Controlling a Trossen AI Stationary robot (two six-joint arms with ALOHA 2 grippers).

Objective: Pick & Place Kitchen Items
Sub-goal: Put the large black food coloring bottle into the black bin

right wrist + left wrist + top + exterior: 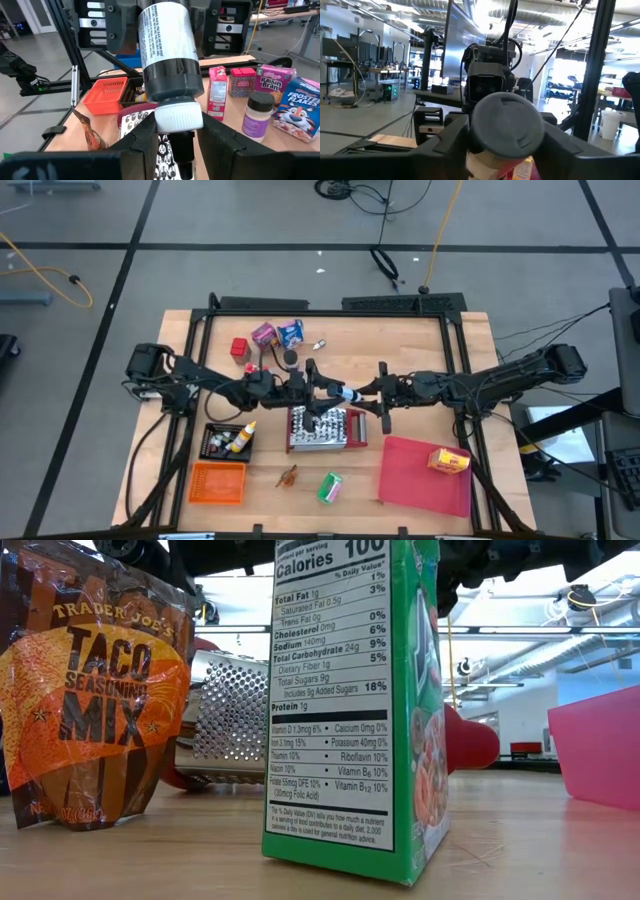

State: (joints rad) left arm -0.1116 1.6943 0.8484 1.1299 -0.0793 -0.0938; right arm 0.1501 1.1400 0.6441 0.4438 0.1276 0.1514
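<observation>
Midair above the grater, bottle between both grippers, right gripper gripping its white cap, left gripper clasping its base.

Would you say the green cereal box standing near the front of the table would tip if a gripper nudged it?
Probably. The green cereal box stands upright on a narrow base, tall for its footprint, so a high push would likely topple it. It looks like thin card, presumably light and crushable.

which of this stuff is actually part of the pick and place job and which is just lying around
job: white-capped dark bottle, green cereal box, orange taco seasoning packet, yellow box, blue box, pink-purple box
lying about: steel grater with red end, flat red tray
</observation>
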